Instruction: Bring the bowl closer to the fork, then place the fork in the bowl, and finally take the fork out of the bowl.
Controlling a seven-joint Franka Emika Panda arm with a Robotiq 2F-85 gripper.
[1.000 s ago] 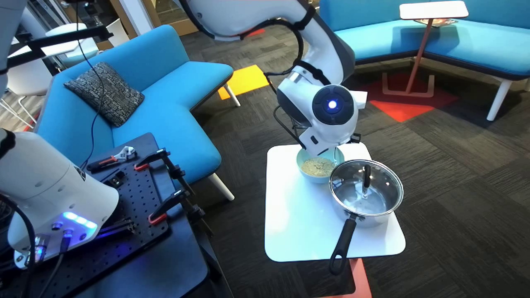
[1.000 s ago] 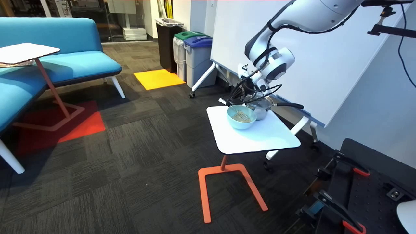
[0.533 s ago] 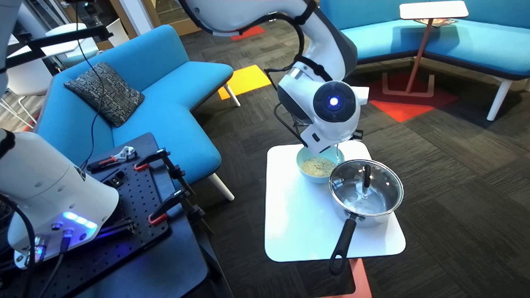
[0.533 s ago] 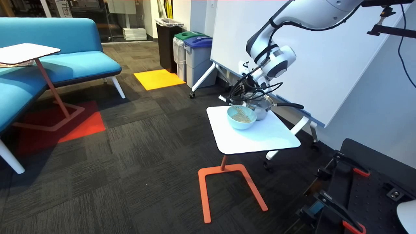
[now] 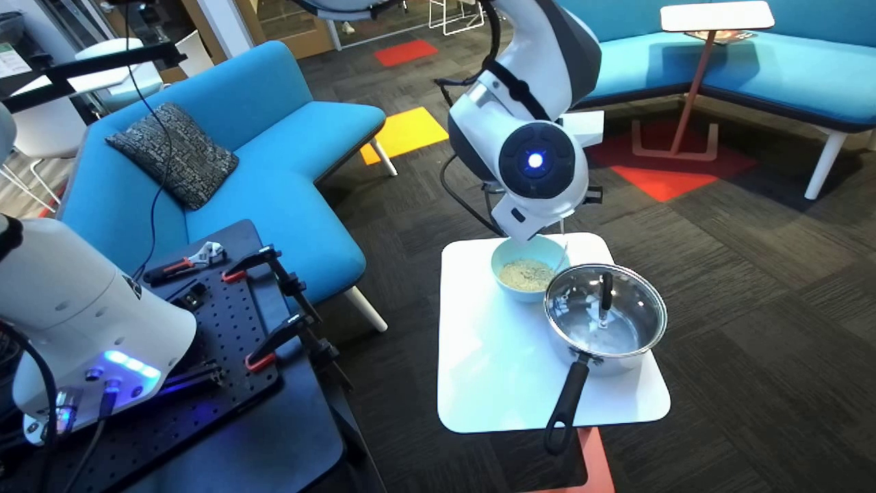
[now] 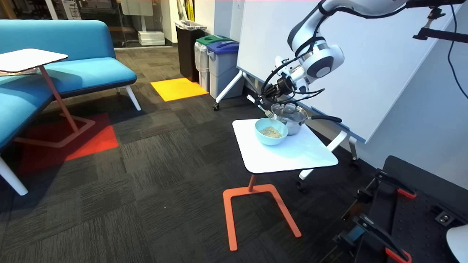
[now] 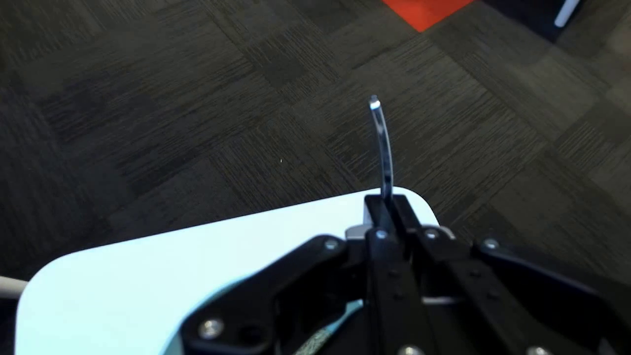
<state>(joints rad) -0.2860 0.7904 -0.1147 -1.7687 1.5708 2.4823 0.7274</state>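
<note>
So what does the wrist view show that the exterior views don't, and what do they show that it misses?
Only the wrist view gives a close look at the jaws shut on the fork.
Only the exterior views show the pot's long handle, the yellow floor patch and, in an exterior view, the fork's prongs.
All share the white table, dark carpet, red floor patch and bowl, which the wrist view catches only in part.

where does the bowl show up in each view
In an exterior view: the bowl is just right of centre, up-left of the lidded pan.
In an exterior view: the bowl is just right of centre, the lidded pan behind it.
In the wrist view: the bowl shows only slivers, low, around the gripper.
Shared landmark: the white tabletop under it.
</note>
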